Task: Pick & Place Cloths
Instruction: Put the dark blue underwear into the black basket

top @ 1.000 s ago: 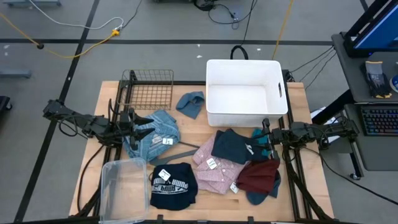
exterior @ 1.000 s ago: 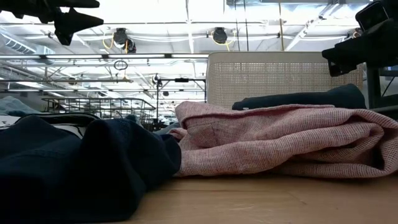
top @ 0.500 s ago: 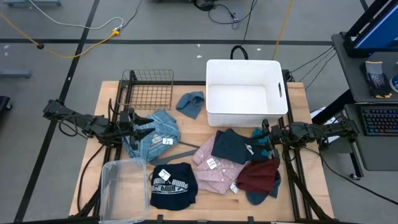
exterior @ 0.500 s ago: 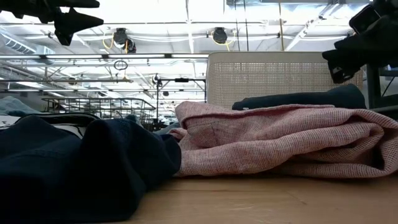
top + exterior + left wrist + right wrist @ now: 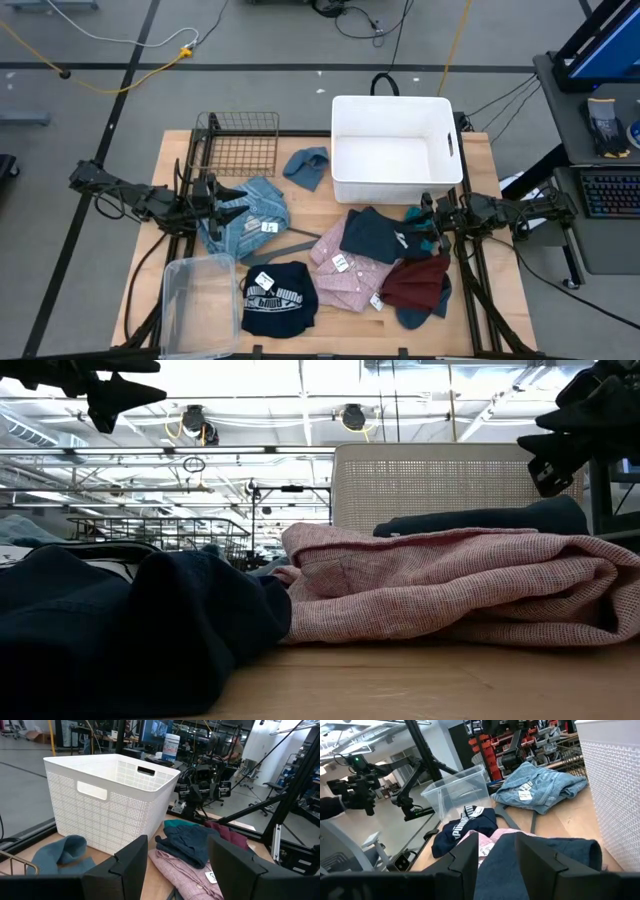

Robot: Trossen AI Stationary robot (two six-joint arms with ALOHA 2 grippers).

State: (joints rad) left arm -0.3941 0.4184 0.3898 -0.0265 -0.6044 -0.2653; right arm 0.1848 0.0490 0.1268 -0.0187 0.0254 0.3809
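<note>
Several small cloths lie on the wooden table. The light blue denim one (image 5: 248,215) lies at the left under my left gripper (image 5: 222,205), which hovers open above it (image 5: 177,870). A navy cloth (image 5: 372,235) lies on the pink checked cloth (image 5: 345,262). A maroon cloth (image 5: 418,282) and a teal one (image 5: 420,217) lie at the right. My right gripper (image 5: 428,213) hangs open (image 5: 502,865) above the navy cloth's right edge, high in the low view (image 5: 560,455). The black printed cloth (image 5: 278,297) lies near the front and a grey-blue cloth (image 5: 307,167) beside the white basket.
A white plastic basket (image 5: 395,150) stands at the far right of the table and a wire basket (image 5: 240,145) at the far left. A clear plastic bin (image 5: 200,300) sits at the near left. A grey hanger (image 5: 295,240) lies between the denim and pink cloths.
My right gripper has turned a little, staying at about the same height. The cloths have stayed put.
</note>
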